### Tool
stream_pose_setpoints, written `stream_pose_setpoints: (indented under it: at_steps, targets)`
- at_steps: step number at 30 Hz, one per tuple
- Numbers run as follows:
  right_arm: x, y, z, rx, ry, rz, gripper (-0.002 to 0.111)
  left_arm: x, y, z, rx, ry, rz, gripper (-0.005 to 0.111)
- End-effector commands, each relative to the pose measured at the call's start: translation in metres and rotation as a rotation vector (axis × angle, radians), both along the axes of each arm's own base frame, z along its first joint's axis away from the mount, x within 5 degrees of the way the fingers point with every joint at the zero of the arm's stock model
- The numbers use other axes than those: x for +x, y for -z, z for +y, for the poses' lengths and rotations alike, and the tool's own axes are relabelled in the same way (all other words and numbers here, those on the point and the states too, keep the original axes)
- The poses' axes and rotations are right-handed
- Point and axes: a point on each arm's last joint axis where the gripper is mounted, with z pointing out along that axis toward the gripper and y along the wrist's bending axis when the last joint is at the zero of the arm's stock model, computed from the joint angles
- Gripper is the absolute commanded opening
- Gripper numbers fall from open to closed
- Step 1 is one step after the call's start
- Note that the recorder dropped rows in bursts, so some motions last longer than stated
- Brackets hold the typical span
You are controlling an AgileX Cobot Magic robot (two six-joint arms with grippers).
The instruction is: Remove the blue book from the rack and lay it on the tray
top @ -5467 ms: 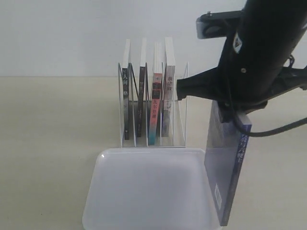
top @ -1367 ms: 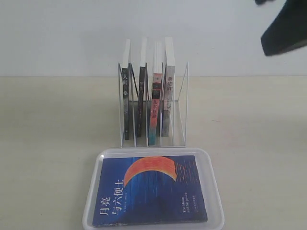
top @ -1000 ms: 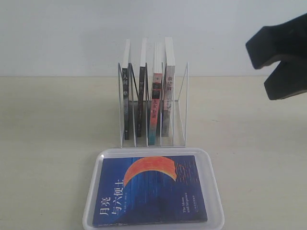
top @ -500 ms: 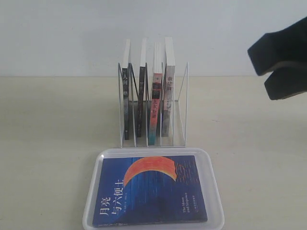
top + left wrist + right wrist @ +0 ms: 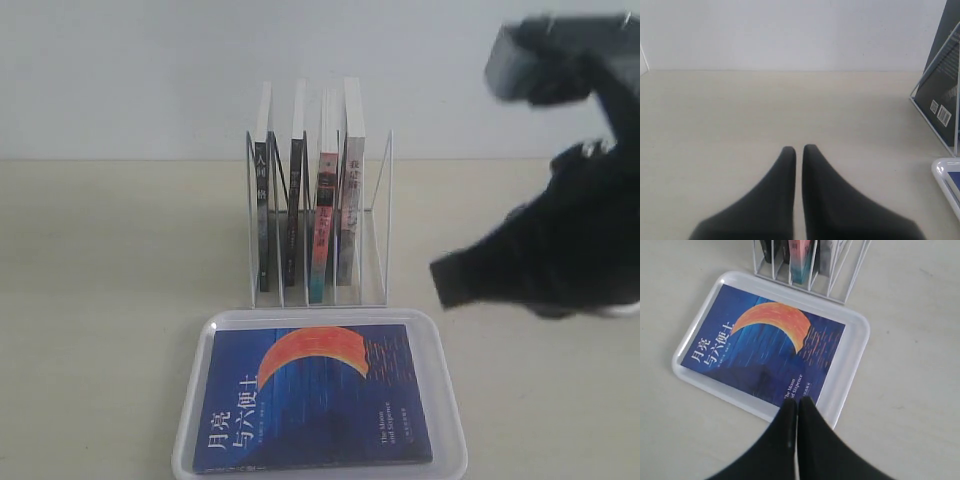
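The blue book (image 5: 312,400) (image 5: 765,350), deep blue with an orange-red crescent and white title, lies flat, cover up, inside the white tray (image 5: 452,420) (image 5: 852,367). Behind the tray stands the white wire rack (image 5: 383,200) (image 5: 840,270), its rightmost slot without a book. My right gripper (image 5: 440,285) (image 5: 797,402) hangs shut and empty in the air to the right of the tray. My left gripper (image 5: 798,150) is shut with nothing in it, over bare table to the left of the rack (image 5: 940,75).
Several other books stay upright in the rack: two with black spines (image 5: 262,200), a pink-and-teal spine (image 5: 322,215) and a pale one (image 5: 350,190). A white wall rises behind the beige table (image 5: 110,300).
The right arm has swung down and leftward from the upper right, and its jaws have shut. The book and tray have not moved.
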Motion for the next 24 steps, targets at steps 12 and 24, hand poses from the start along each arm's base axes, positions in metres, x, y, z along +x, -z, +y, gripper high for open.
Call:
stream_pose_setpoints:
  at_steps: [12,24]
  targets:
    - [-0.038,0.096,-0.075,0.3,0.206,-0.262,0.0,0.0,0.0,0.0,-0.001,-0.001,-0.007,0.004]
    - [-0.078,0.111,-0.117,0.517,0.428,-0.57,0.0,0.0,0.0,0.0,-0.001,-0.001,-0.007,0.004]
